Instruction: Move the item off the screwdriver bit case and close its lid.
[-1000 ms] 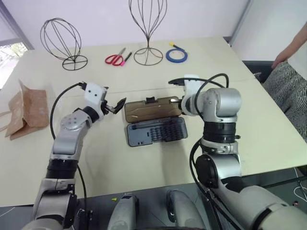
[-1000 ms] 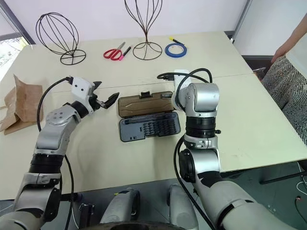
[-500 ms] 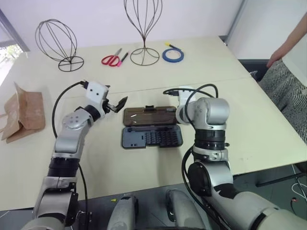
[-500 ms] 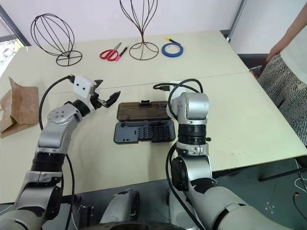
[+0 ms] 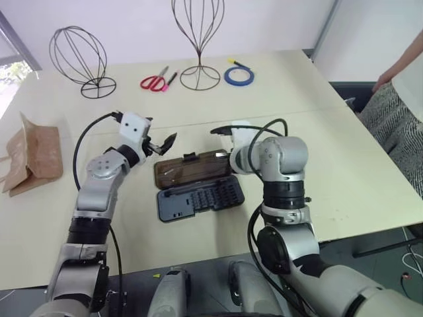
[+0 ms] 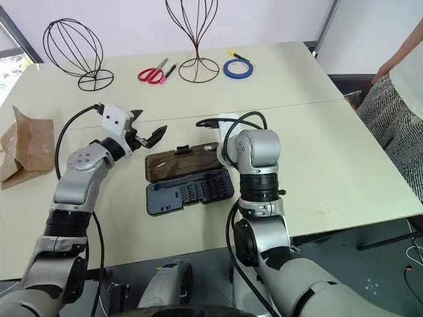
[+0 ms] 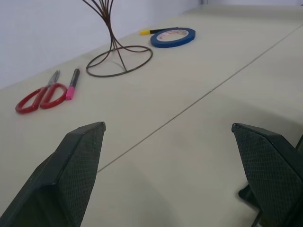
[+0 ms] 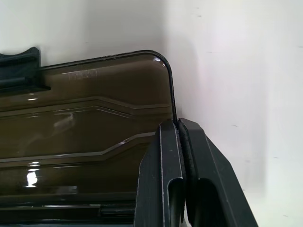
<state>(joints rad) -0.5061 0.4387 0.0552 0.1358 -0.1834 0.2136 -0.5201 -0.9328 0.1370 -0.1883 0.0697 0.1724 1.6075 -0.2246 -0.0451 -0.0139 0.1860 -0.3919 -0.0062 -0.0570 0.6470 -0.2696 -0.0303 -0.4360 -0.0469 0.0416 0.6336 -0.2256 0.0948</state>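
I see the screwdriver bit case (image 6: 189, 191) lying open in the middle of the tabletop (image 6: 317, 158), slightly skewed, its dark tray of bits on the near side. The lid (image 6: 183, 162) is folded back flat on the far side of the tray, smoky brown and glossy, with its black latch tab (image 6: 184, 151) at the far edge.

My right gripper (image 8: 176, 142) has its jaws pressed together with the rim of the lid's right end between them. In the right wrist view the tips sit at the right end of the lid, right by its rounded corner. From the head camera the right wrist hangs over the right end of the case.

My left gripper (image 5: 162, 143) hovers above the tabletop just left of the lid's far corner, jaws spread wide and empty, pointing towards the far side of the table. The left wrist view looks between the two black fingers (image 7: 78, 165) across bare tabletop.

The brown paper bag (image 6: 28, 146) lies at the far left edge of the tabletop, well apart from the case.

Along the far side stand a round wire frame (image 6: 73, 49) and a taller wire stand (image 6: 200, 39), with red-handled scissors (image 6: 151, 73), a pink marker (image 6: 168, 70) and a roll of blue tape (image 6: 238, 67) near them. A person (image 6: 403, 86) stands at the right edge.
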